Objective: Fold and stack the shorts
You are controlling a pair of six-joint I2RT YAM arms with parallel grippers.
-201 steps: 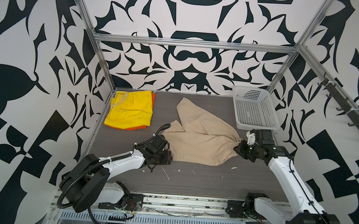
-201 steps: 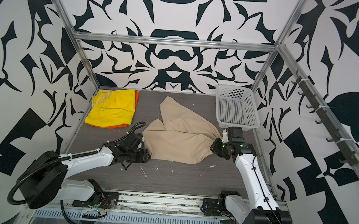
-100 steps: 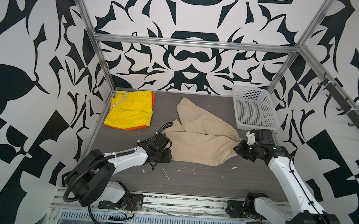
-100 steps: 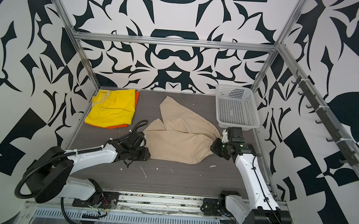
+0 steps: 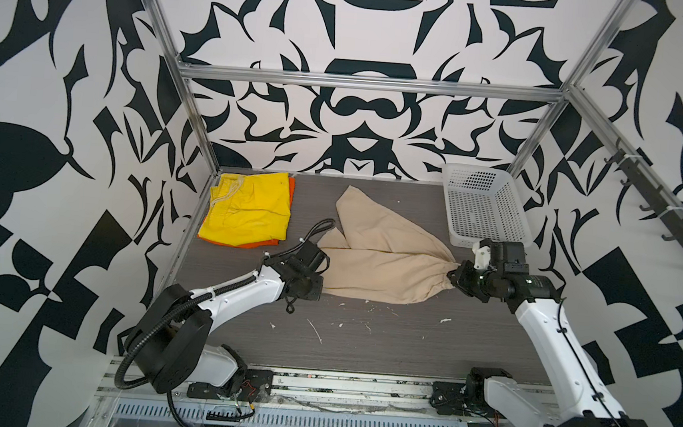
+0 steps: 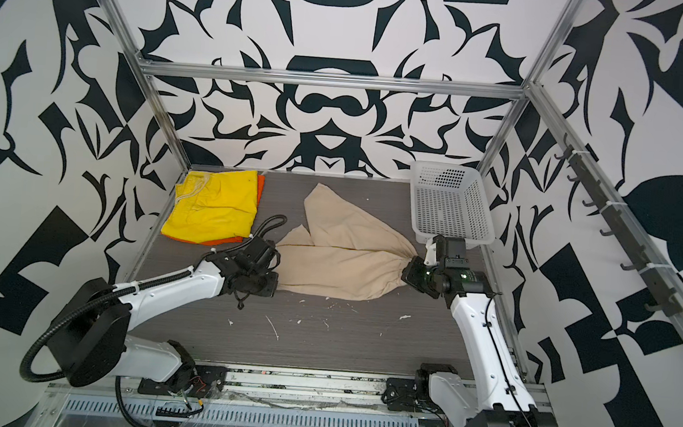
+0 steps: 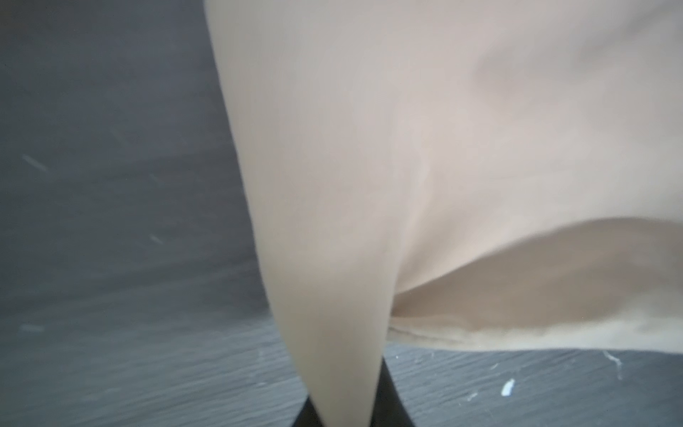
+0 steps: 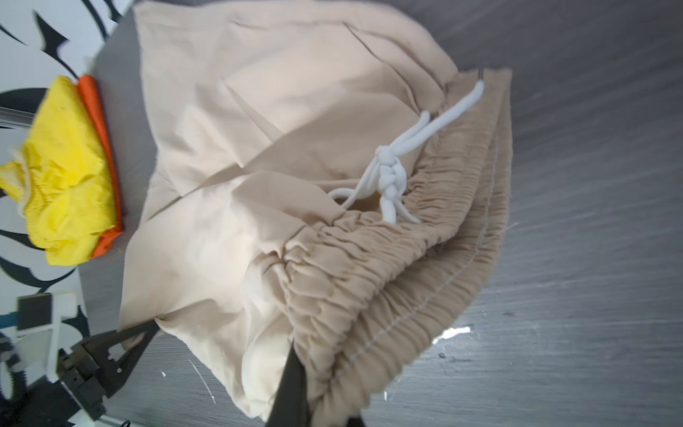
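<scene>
At ten o'clock on the table (image 5: 404, 353), yellow shorts (image 5: 248, 211) lie folded on orange shorts (image 5: 263, 243), only an orange edge showing. Right of them, the left gripper (image 5: 319, 286) is closed on a hem corner of the beige shorts (image 5: 385, 268); in the left wrist view the cloth narrows down between its dark fingers (image 7: 388, 403). The beige shorts lie spread across the table's middle, one leg pointing to twelve o'clock. At three o'clock the right gripper (image 5: 453, 275) pinches their gathered waistband (image 8: 369, 281), the white drawstring (image 8: 388, 173) knotted nearby. A basket (image 5: 486, 209) stands at two o'clock.

Bright, even light; left-wrist blur.
</scene>
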